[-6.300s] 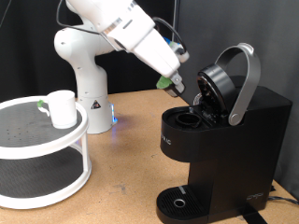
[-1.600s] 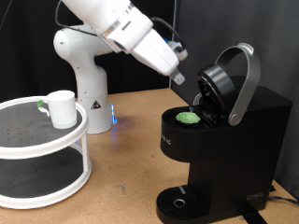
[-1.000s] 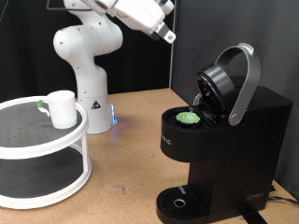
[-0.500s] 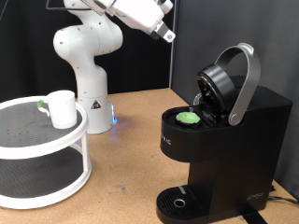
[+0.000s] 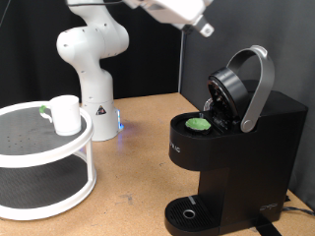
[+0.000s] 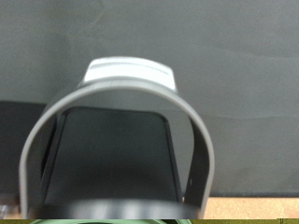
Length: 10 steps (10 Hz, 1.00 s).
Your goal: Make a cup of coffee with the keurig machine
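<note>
The keurig machine [image 5: 241,147] stands at the exterior view's right with its grey arched lid handle [image 5: 258,84] raised and the brew head open. A green-topped pod [image 5: 200,124] sits in the open chamber. The white cup [image 5: 65,114] stands on the top shelf of a white round rack at the exterior view's left. My gripper [image 5: 205,28] is high at the top edge, above and slightly left of the raised lid, with nothing seen in it. The wrist view shows the lid handle [image 6: 121,93] arching over the black machine [image 6: 112,154], and no fingers.
The white two-tier round rack [image 5: 44,152] fills the exterior view's left. The robot's white base [image 5: 94,69] stands behind it on the wooden table [image 5: 138,147]. A black curtain hangs behind. The machine's round drip base [image 5: 189,213] is bare.
The pod went from my gripper into the chamber. My gripper then rose away and has now shifted right, to above the raised lid.
</note>
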{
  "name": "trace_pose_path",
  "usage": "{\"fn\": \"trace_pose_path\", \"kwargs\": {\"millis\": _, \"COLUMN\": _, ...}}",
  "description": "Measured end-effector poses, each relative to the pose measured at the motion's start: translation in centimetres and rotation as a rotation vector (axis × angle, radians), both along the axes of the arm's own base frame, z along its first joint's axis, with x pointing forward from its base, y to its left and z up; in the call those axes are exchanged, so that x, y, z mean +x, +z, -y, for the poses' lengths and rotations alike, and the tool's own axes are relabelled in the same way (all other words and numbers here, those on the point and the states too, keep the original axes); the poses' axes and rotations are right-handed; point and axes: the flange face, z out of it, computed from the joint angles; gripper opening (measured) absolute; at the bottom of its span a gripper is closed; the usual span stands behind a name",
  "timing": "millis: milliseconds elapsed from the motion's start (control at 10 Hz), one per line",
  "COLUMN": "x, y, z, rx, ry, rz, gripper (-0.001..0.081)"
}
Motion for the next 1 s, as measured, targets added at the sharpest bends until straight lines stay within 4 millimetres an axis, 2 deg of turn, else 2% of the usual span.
{"fn": "trace_pose_path", "kwargs": {"millis": 100, "x": 0.4, "y": 0.6, "z": -1.4, "rx": 0.001, "ry": -0.007, "rz": 0.005, "gripper": 0.0805}}
{"fn": "trace_pose_path", "kwargs": {"millis": 200, "x": 0.8, "y": 0.7, "z": -1.9, "rx": -0.004, "ry": -0.016, "rz": 0.004, "gripper": 0.0805}}
{"fn": "trace_pose_path", "kwargs": {"millis": 600, "x": 0.7, "y": 0.7, "z": -2.1, "rx": -0.004, "ry": -0.011, "rz": 0.002, "gripper": 0.0805}}
{"fn": "trace_pose_path", "kwargs": {"millis": 1000, "x": 0.8, "y": 1.9, "z": -3.5, "rx": 0.009, "ry": 0.003, "rz": 0.011, "gripper": 0.0805}}
